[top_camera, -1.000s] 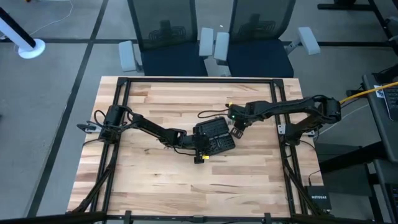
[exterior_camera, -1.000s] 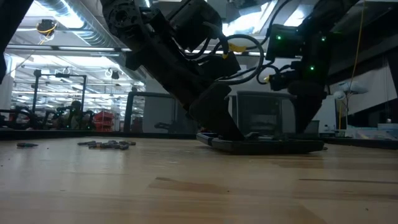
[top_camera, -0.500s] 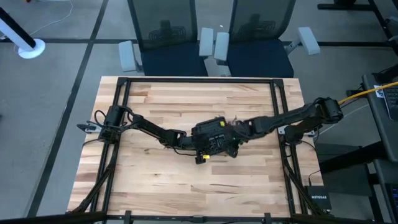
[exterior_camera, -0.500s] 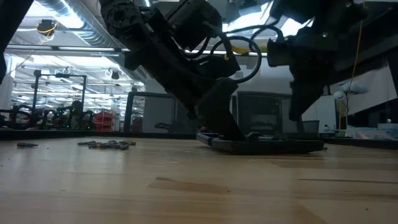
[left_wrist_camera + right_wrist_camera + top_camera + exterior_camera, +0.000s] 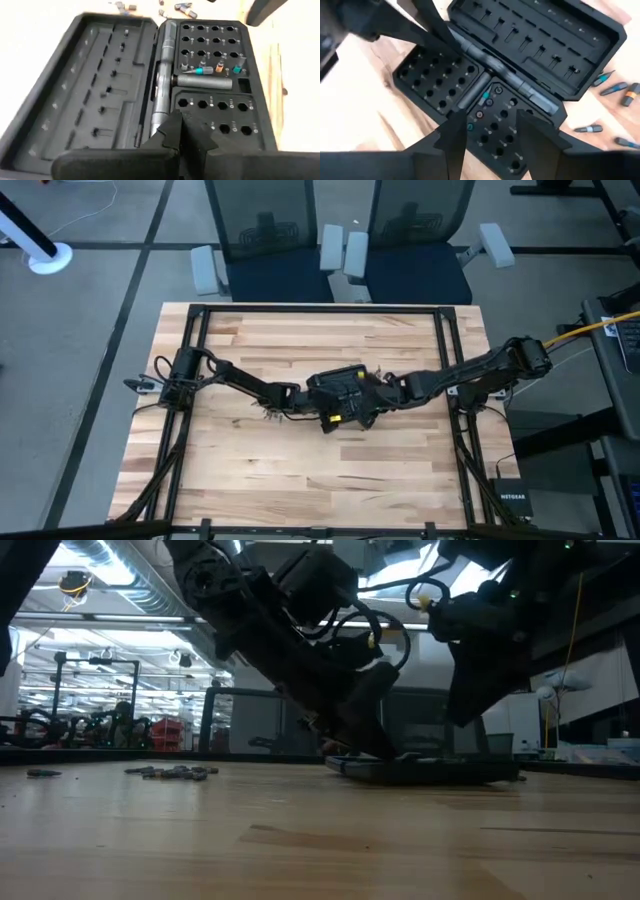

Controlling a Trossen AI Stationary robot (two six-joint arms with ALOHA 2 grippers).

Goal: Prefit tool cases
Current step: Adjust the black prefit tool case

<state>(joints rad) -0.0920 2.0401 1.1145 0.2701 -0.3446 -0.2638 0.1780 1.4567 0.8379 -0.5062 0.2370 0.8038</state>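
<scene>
Over the open tool case (image 5: 510, 75), the right claw (image 5: 490, 135) hovers, fingers spread.

I log the tool case (image 5: 125, 85) as black throughout, one half patterned with a grid of hexagonal bit slots, the other with rows of narrow grooves, a grey metal driver handle (image 5: 162, 75) along the hinge. I note seated bits (image 5: 220, 67) banded teal and orange, and loose bits (image 5: 615, 90) likewise. I list the table (image 5: 300, 470) as pale striped wood, black-framed.
</scene>
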